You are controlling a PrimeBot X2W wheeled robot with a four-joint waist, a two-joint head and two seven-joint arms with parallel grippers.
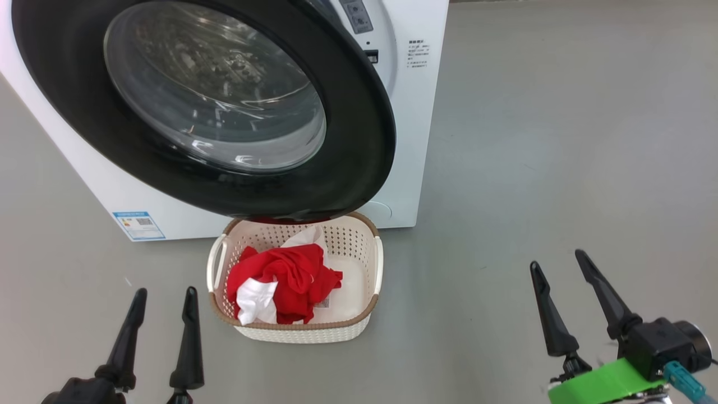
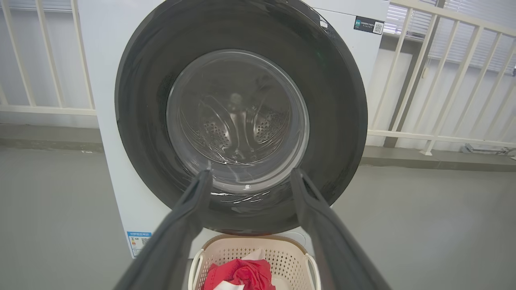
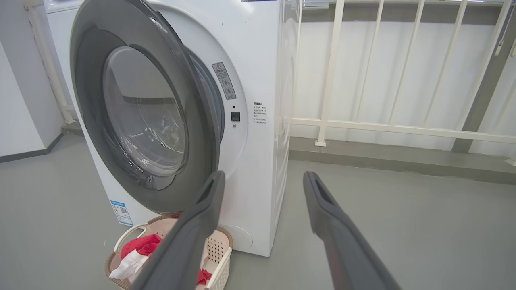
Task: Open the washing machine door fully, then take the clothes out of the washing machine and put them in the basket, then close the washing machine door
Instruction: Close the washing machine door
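Note:
The washing machine [image 1: 415, 112] stands white on the grey floor. Its black-rimmed washing machine door [image 1: 224, 112] hangs ajar, the free edge standing off the front panel in the right wrist view [image 3: 141, 112]. Through the glass [image 2: 242, 121] I see the steel drum. The cream basket [image 1: 303, 328] sits on the floor right under the door, holding the red and white clothes [image 1: 286, 280]. My left gripper [image 1: 166, 292] is open and empty, left of the basket, pointing at the door [image 2: 250, 172]. My right gripper [image 1: 558, 259] is open and empty, well right of the basket [image 3: 265, 175].
A white railing [image 3: 363, 125] runs behind and right of the machine, with a low step under it. A blue label sticker [image 1: 138, 224] marks the machine's lower left front. Bare grey floor [image 1: 561, 140] stretches to the right.

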